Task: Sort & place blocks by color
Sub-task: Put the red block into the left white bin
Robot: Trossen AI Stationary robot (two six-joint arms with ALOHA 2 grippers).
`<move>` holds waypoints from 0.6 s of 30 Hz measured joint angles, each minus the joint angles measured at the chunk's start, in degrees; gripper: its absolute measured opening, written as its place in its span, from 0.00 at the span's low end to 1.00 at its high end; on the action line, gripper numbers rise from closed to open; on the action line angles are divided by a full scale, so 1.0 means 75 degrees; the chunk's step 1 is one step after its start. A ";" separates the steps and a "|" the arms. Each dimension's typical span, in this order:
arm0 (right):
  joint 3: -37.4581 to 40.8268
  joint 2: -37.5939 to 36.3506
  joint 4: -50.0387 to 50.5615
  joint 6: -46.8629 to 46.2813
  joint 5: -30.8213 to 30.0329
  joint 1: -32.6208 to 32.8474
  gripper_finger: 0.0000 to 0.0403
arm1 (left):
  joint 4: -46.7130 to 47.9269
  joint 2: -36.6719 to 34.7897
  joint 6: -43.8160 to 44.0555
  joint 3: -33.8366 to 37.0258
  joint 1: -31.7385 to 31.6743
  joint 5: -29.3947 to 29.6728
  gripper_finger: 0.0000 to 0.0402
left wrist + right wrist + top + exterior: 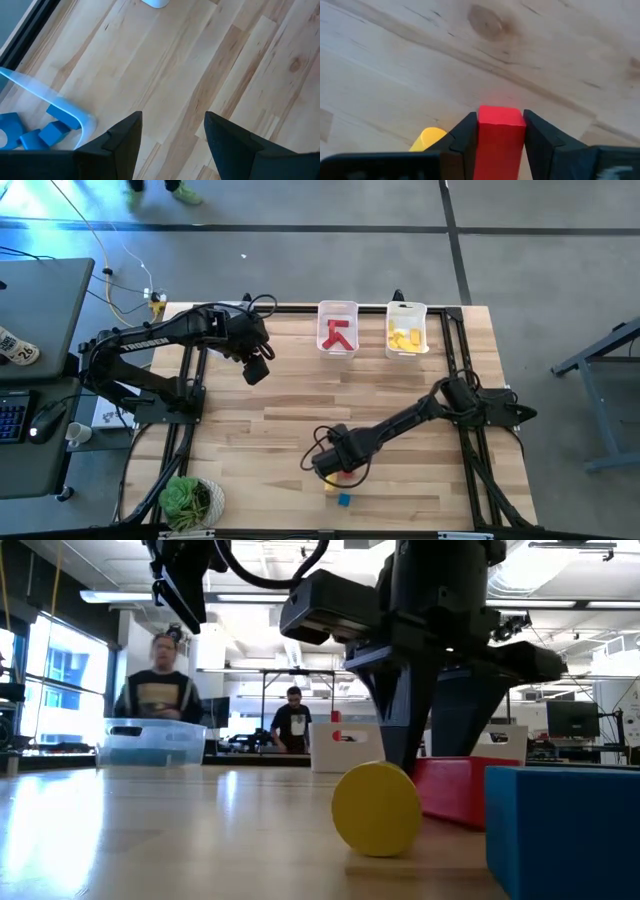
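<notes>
A red block (pixel 500 135) lies on the table near its front edge, between the fingers of my right gripper (pixel 500 117), which is shut on it. A yellow round block (pixel 375 808) lies just beside it, and a blue block (pixel 565 830) sits nearer the front edge. From above, my right gripper (pixel 338 470) covers most of the red block. My left gripper (pixel 256 372) hangs open above the table's far left, next to a clear bin (pixel 60 107) holding blue blocks (pixel 30 135). My right gripper pinches the red block's two long sides (pixel 482 131) between its two fingers, at one end of the block. The fingers come from above, pointing down. The block (pixel 460 790) lies low on the table beside the yellow block.
Two clear bins stand at the far edge, one with red blocks (pixel 338 330) and one with yellow blocks (pixel 406 332). A potted plant (pixel 190 500) sits at the near left corner. The middle of the table is bare wood. People show in the room beyond.
</notes>
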State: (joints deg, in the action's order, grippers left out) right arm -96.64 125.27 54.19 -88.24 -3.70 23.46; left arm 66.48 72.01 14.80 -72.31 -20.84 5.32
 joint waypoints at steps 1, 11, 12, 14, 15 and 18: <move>0.0000 0.0000 0.0000 0.0116 0.0023 -0.0034 0.26 | 0.0002 0.0000 0.0000 0.0000 0.0000 0.0000 0.50; 0.0000 -0.0160 0.0010 0.1520 0.0039 -0.0561 0.26 | -0.0018 0.0000 0.0001 0.0000 0.0000 0.0001 0.50; 0.0000 -0.0214 -0.0012 0.1693 0.0016 -0.0640 0.26 | -0.0022 0.0000 0.0001 0.0000 0.0000 0.0000 0.50; 0.0000 -0.0322 -0.0014 0.2056 -0.0084 -0.0799 0.26 | -0.0032 0.0000 0.0005 0.0002 0.0000 0.0000 0.50; 0.0000 -0.0392 -0.0005 0.2257 -0.0122 -0.0888 0.26 | -0.0038 0.0000 0.0025 0.0000 0.0000 0.0001 0.50; 0.0000 -0.0611 -0.0022 0.2827 -0.0314 -0.1184 0.26 | -0.0041 0.0000 0.0157 0.0000 0.0000 0.0000 0.50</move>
State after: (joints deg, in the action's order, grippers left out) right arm -96.64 120.69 54.03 -67.03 -6.05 14.58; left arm 66.18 72.01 15.98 -72.31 -20.84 5.32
